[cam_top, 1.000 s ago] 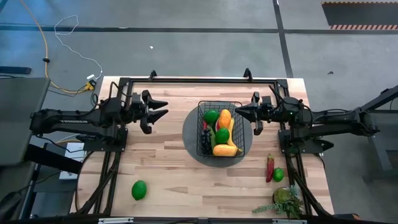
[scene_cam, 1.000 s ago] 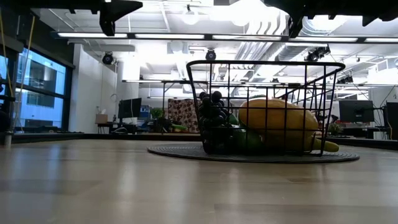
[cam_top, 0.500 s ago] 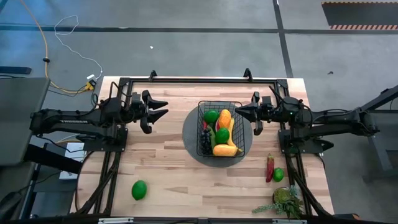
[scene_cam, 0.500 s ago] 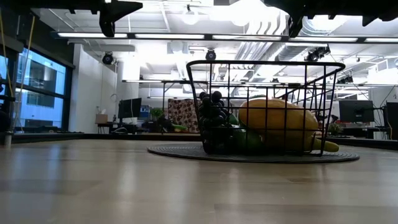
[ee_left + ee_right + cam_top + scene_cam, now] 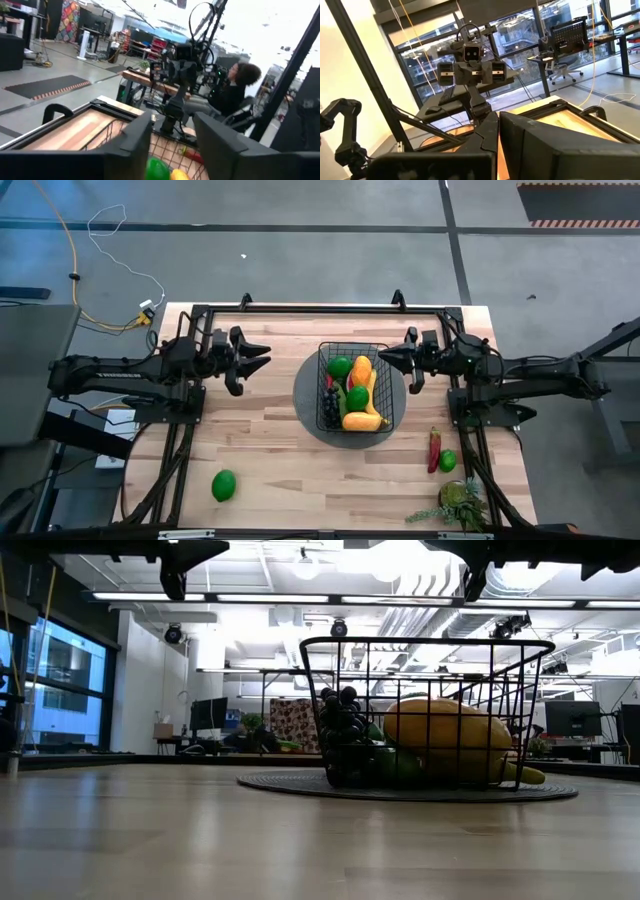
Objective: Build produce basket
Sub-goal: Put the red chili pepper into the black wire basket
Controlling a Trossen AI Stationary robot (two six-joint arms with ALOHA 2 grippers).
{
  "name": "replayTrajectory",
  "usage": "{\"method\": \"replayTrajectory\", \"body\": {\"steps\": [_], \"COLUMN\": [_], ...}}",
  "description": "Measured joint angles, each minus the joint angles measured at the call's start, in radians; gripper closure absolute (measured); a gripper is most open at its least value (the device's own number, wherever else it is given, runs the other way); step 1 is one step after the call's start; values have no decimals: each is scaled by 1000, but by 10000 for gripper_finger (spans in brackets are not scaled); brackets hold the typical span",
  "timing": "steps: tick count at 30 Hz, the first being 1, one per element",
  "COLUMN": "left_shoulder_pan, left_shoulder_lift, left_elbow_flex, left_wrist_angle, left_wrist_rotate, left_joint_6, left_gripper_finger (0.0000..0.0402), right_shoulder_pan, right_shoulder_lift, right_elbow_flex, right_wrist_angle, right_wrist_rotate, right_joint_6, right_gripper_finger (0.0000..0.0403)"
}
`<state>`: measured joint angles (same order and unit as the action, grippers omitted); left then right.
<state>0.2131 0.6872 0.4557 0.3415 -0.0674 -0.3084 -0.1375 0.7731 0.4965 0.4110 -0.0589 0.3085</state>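
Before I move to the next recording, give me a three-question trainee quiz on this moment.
1. True or false: the basket stands on a round mat.
2. Which loose item lies nearest the table's left front corner? A) red chili B) green round fruit C) leafy plant
3. Fill in: neither the left gripper nor the right gripper holds ____.

Key
1. True.
2. B: the green round fruit lies alone there; the red chili, a second green fruit and the leafy plant are on the right side.
3. Anything: both hover empty, flanking the basket.
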Motion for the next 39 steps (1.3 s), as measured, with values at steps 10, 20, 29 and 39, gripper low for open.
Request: {"method": "replayTrajectory", "body": {"steps": [10,20,29,39], "left_shoulder_pan": [0,0,0,0], "left_shoulder_lift": [0,0,0,0], "left_elbow_flex": [0,0,0,0], "left_wrist_angle": [-62,-63,-80,-83], "left_wrist_rotate": [47,45,29,15], "left_joint_6": [5,24,24,23], "left_gripper_finger": [396,401,401,401], "right_shoulder_pan": [0,0,0,0], "right_shoulder_lift": [0,0,0,1], "right_elbow_flex": [0,2,2,127], "right_wrist_angle": [-4,-95,-122,-292], "right_wrist_rotate": [0,69,119,112], "right_joint_6": [-2,86,120,258], "right_gripper_finger": [402,345,172,100]}}
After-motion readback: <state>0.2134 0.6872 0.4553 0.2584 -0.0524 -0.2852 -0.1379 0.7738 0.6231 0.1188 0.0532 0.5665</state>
